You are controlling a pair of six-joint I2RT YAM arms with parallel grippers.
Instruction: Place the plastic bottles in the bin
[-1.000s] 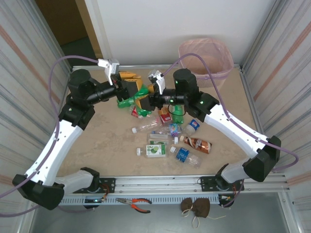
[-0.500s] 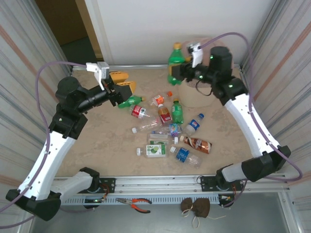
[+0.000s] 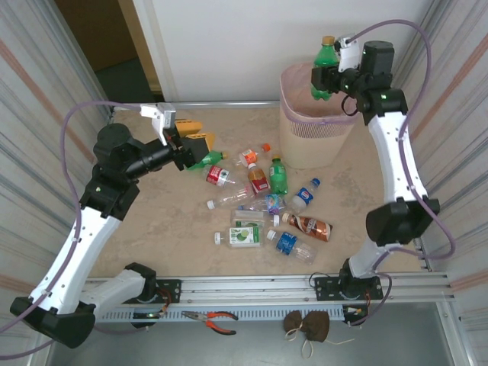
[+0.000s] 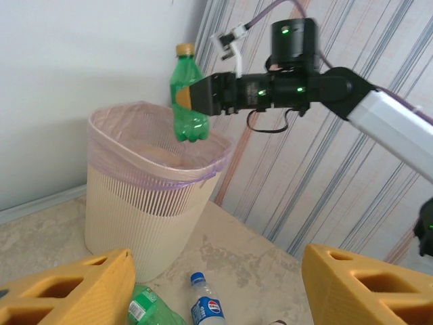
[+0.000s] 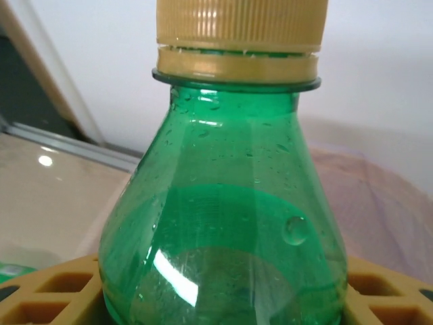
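Upright green bottle (image 5: 223,271), yellow cap (image 5: 240,27) at 12 o'clock, clamped between yellow fingers (image 5: 40,298) at 7 and 5 o'clock; pink-lined bin (image 5: 382,196) at 3 o'clock.

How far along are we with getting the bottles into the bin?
Done: unclear, since the bottom of the bin is hidden. In hand: the right claw grips a green bottle upright over the bin's mouth, not yet dropped. The left claw is open and empty, high above the table. Left: about a dozen bottles lying on the table.
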